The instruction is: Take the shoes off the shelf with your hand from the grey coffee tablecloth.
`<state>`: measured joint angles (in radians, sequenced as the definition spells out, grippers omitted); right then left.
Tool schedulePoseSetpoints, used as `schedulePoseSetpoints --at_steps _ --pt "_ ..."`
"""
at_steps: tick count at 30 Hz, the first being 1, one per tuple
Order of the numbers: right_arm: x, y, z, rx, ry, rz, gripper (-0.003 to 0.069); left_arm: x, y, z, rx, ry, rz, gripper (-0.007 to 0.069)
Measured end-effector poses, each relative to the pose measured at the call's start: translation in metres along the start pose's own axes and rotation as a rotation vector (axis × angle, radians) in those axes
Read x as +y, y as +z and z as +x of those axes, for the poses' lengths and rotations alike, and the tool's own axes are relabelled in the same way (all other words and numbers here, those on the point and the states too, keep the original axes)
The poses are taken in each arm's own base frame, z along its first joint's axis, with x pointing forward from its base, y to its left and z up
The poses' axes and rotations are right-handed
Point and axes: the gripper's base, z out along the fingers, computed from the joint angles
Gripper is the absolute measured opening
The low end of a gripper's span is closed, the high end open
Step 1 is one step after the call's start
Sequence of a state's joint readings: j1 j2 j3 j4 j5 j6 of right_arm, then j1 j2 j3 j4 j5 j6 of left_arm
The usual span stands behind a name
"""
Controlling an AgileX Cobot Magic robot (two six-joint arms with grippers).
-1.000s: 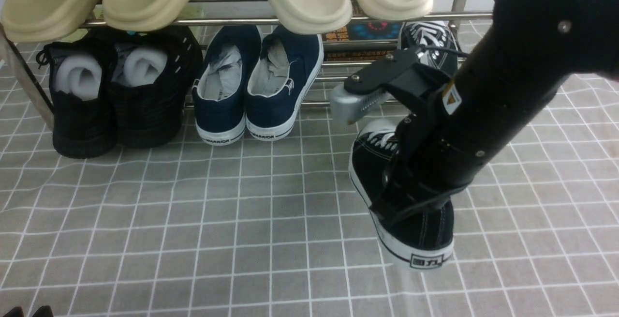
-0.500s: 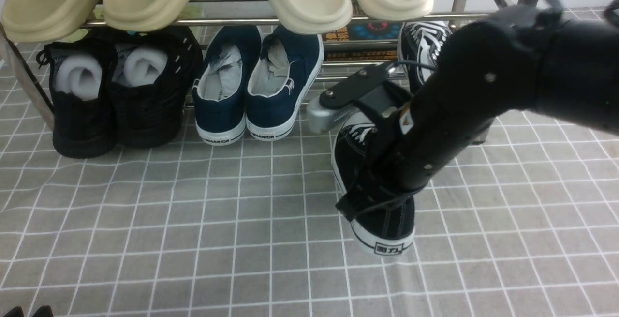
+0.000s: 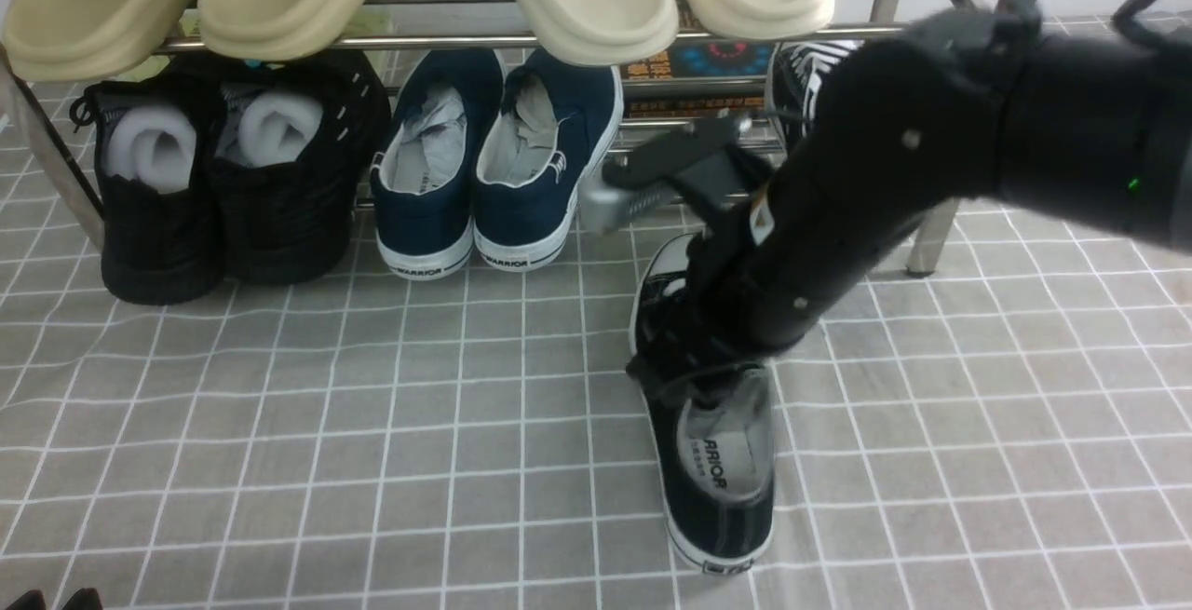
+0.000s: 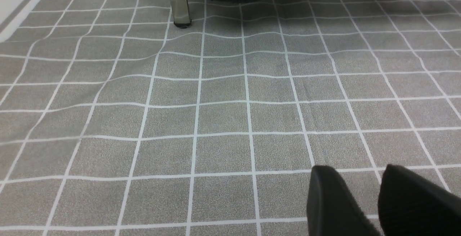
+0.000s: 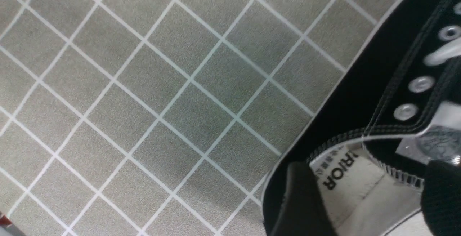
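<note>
- Left end effector point(image 4: 360, 178): narrow gap, nearest edge.
- Open grey tablecloth point(image 3: 372, 461) before shelf point(image 3: 894, 31).
- Black sneaker point(image 3: 717, 535): on cloth, shelf's near side; room both sides.
- Right end effector point(image 5: 371, 192): wide, over sneaker; contact unclear.
- Other black sneaker point(image 3: 787, 88): at shelf's right end.

front: above, facing rack point(image 3: 894, 30) | left wrist: low, facing it | right wrist: close, downward | shared: cloth point(image 3: 326, 433)

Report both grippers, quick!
Left gripper: slightly open, holding nothing.
Right gripper: open, fingers apart over the black canvas Warrior sneaker, not clamped on it.
</note>
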<state>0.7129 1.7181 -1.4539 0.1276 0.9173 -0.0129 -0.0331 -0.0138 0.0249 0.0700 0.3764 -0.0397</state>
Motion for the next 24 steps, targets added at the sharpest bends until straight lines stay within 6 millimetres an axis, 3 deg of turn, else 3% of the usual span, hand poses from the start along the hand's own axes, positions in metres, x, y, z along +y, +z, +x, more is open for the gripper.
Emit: schedulePoseSetpoints --at_steps 4,6,15,18,24 --pt "-0.006 -0.016 -0.009 -0.043 -0.04 0.06 0.0545 0.0 0.0 0.0 0.0 0.0 -0.001 0.024" --pt "-0.02 -0.024 -0.017 -0.083 -0.057 0.127 0.0576 0.0 0.0 0.0 0.0 0.0 -0.001 0.024" --pt "-0.095 -0.035 -0.028 -0.229 0.063 0.314 0.0551 0.0 0.0 0.0 0.0 0.0 -0.001 0.024" --pt "-0.108 -0.027 -0.029 -0.235 0.092 0.33 0.0534 0.0 0.0 0.0 0.0 0.0 -0.001 0.024" --pt "-0.123 0.01 -0.029 -0.189 0.102 0.334 0.0492 0.0 0.0 0.0 0.0 0.0 -0.001 0.024"
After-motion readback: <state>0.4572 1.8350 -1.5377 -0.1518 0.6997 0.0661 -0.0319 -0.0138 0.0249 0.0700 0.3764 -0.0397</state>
